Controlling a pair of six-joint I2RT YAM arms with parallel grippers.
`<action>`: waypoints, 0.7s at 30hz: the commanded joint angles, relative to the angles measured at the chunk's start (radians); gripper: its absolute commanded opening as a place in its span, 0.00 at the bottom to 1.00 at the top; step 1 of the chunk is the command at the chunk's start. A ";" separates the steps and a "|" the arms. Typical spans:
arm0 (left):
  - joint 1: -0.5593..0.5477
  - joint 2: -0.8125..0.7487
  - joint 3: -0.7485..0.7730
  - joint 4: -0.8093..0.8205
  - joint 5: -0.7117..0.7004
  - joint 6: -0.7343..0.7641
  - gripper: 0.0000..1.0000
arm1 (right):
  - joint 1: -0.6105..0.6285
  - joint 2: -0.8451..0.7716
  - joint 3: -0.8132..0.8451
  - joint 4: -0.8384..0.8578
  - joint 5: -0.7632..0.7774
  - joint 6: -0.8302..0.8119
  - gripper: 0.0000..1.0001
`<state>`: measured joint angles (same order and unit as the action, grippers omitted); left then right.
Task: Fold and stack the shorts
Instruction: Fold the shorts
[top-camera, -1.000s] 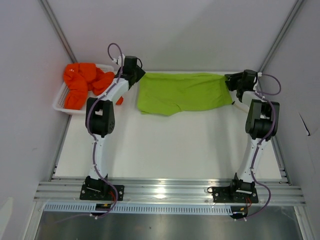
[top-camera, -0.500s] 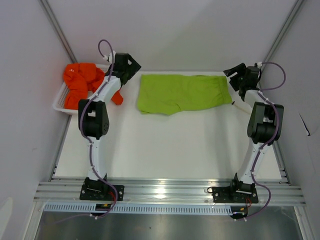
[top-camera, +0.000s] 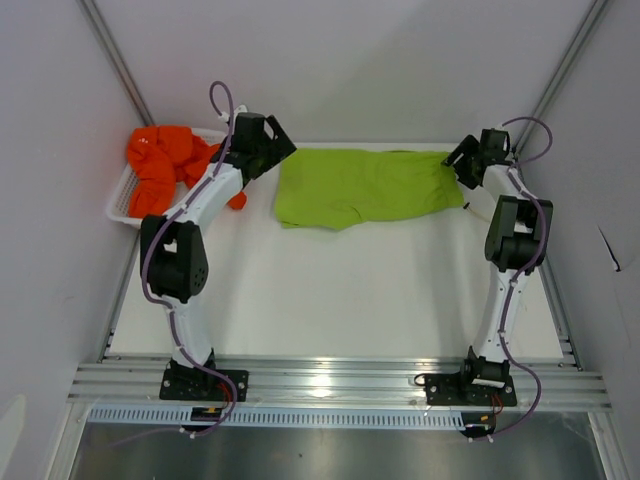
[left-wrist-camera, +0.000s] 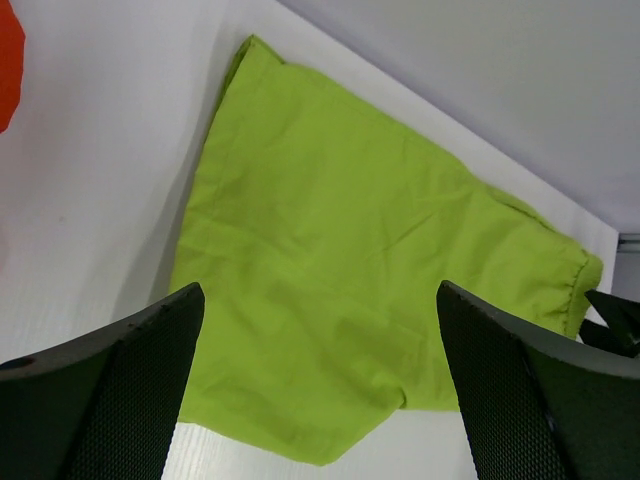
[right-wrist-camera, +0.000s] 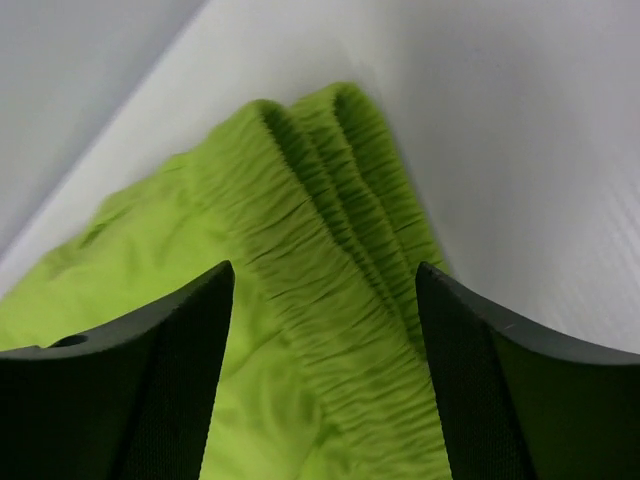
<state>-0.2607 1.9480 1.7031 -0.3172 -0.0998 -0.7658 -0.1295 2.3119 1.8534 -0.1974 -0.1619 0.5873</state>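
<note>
We see the lime green shorts (top-camera: 365, 187) flat at upper centre, spread for folding. Our left gripper (left-wrist-camera: 320, 300) gapes empty over one end. The right gripper (right-wrist-camera: 325, 275) stands wide astride the waistband, possibly not touching. The orange shorts (top-camera: 165, 165) sit bundled in the basket (top-camera: 120, 212), upper left.

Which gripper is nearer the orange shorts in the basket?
Left. The left gripper is at the green shorts' left end, just beside the orange shorts; the right gripper is over the waistband at their right end.

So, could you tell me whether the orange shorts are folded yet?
Not folded: the orange shorts lie bunched in a heap in the white basket, with one end hanging over its rim.
</note>
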 joint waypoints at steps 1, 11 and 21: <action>0.002 -0.060 -0.013 0.000 0.017 0.049 0.99 | 0.045 0.073 0.174 -0.226 0.094 -0.110 0.73; -0.012 -0.084 -0.049 -0.014 0.021 0.074 0.97 | 0.155 0.188 0.363 -0.499 0.340 -0.282 0.65; -0.064 -0.216 -0.229 0.032 0.002 0.077 0.97 | 0.274 0.077 0.105 -0.611 0.510 -0.351 0.63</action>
<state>-0.2951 1.8294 1.5040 -0.3199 -0.0937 -0.7208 0.0998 2.4485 2.1094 -0.6773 0.2783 0.2871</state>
